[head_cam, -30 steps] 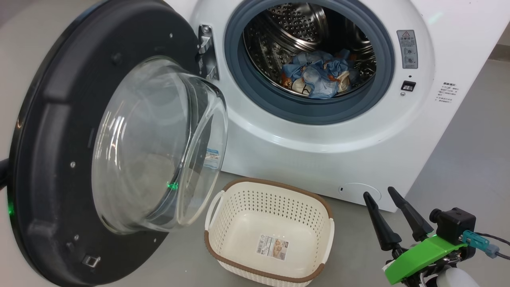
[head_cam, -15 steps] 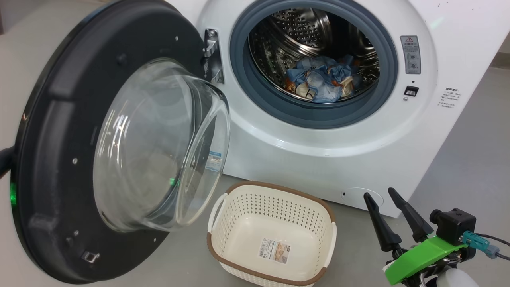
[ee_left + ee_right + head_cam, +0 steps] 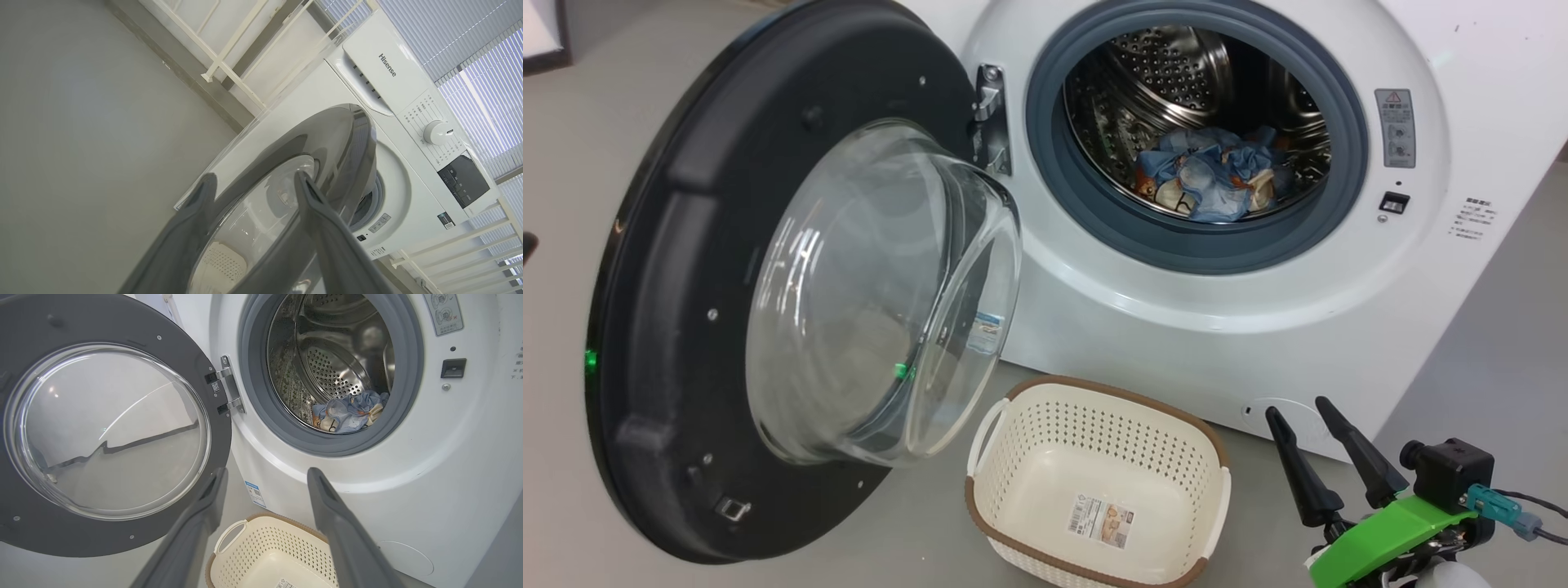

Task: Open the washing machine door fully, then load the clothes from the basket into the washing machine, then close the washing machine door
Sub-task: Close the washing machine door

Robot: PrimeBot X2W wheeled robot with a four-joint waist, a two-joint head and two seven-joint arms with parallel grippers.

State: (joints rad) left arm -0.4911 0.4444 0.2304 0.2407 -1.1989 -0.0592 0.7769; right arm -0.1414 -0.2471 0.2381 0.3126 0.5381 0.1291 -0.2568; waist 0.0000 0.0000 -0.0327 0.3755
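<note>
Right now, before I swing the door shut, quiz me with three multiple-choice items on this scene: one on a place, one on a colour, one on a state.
1. The rim of the basket is: A brown; B green; C blue.
2. The clothes lie: A in the basket; B inside the drum; C out of sight.
3. The washing machine door is: A shut; B swung wide open; C open a crack.

Answers:
1 A, the woven-look band round its top is brown.
2 B, the blue bundle sits at the drum's bottom, and the basket holds just its paper label.
3 B, the door stands well clear of the grey gasket.
</note>
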